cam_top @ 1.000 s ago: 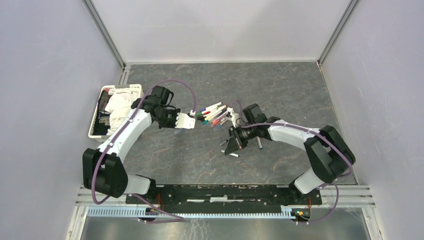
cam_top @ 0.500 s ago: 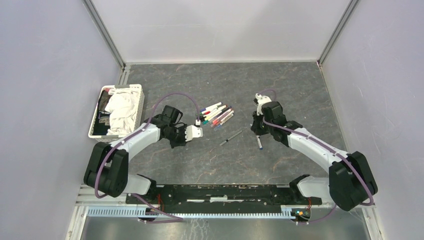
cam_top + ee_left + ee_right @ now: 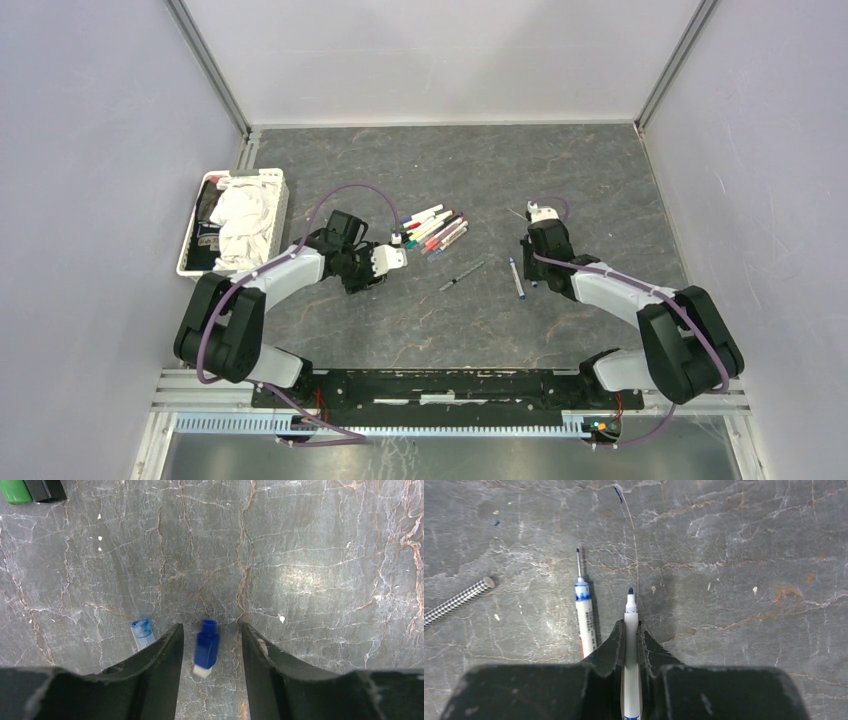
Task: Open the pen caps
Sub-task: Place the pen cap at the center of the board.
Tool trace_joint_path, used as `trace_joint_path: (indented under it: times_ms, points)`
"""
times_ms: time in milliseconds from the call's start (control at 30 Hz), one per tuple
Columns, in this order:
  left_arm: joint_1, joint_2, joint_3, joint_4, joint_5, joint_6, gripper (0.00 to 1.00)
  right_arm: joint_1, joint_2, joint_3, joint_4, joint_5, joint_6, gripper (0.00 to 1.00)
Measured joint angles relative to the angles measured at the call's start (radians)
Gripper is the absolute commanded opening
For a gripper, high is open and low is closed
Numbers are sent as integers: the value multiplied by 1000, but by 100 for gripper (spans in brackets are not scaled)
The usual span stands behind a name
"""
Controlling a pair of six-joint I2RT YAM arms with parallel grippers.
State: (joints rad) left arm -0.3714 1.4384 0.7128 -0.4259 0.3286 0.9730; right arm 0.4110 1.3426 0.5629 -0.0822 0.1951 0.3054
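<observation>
Holds the left pincer (image 3: 211, 628) apart around a loose blue cap (image 3: 206, 650), touching neither finger, long axis pointing left to right over the tabletop (image 3: 310, 555). Clamps the right pincer (image 3: 630, 625) on an uncapped pen (image 3: 630, 605), tip forward, beside another bare pen (image 3: 585, 615) lying parallel. Places the bundle of capped pens (image 3: 434, 229) just beyond the left pincer, slanting away to the far right; probably suits the left arm, clearly the nearer.

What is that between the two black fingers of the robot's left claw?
A small dark-blue plastic pen cap, touching neither of the left gripper's parted black fingers. The left wrist view shows it; a paler blue cap lies just outside.
</observation>
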Motion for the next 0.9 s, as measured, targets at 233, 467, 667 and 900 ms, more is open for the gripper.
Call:
trace_joint_path:
  times_ms: [233,467,667,900]
  points:
    - [-2,-8,23,-36,-4,-23,58,-2,29,-16,41,13,14,16]
    - [-2,-38,163,-100,23,-80,63,-3,42,-18,75,7,31,28]
    - [1,-51,310,-161,40,-140,79,-4,42,-18,75,-3,37,31]
    - [36,-80,454,-241,38,-203,100,-7,-1,-13,42,-11,40,36]
